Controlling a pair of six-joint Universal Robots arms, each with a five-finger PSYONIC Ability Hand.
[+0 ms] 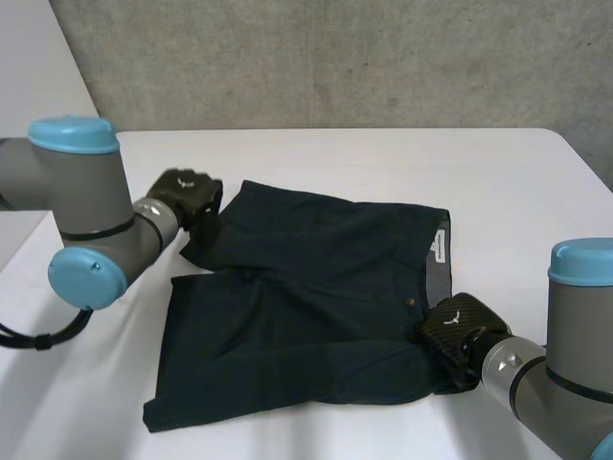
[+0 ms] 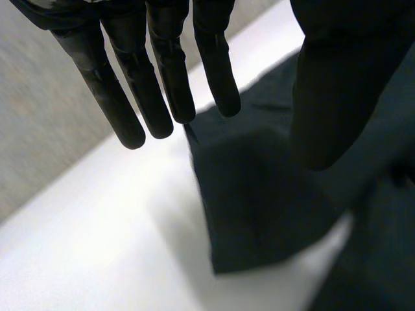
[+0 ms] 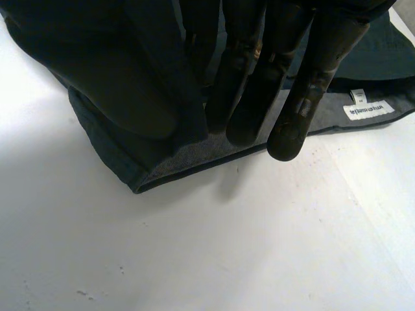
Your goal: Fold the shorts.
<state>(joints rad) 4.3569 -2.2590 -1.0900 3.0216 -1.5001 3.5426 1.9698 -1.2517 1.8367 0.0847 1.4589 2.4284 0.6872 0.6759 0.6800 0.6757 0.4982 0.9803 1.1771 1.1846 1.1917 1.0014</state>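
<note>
1. Right hand (image 1: 458,331): located at the near right of the table (image 1: 383,163), on the near corner of the waistband (image 1: 437,278). In the right wrist view the fingers (image 3: 305,97) are straight and close together. The thumb (image 3: 123,84) lies opposite them, and the waistband corner is pinched between thumb and fingers. The grey inner lining of the waistband is turned outward at the fingertips.

2. Shorts (image 1: 306,307): dark navy, lying flat across the middle of the table. The waistband points toward the right arm and the 2 legs point toward the left arm. The near leg lies flat and reaches close to the table's near edge. A white label (image 1: 440,244) shows inside the waistband.

3. Left hand (image 1: 187,195): located beyond the shorts on the left, at the hem of the far leg. In the left wrist view the fingers (image 2: 139,84) are straight and slightly spread. The thumb (image 2: 337,97) stands well apart from them. The hem corner lies under the palm and rises toward the fingertips. Nothing is clamped between thumb and fingers.

4. Background: a grey concrete wall (image 1: 335,57) stands behind the far table edge.
</note>
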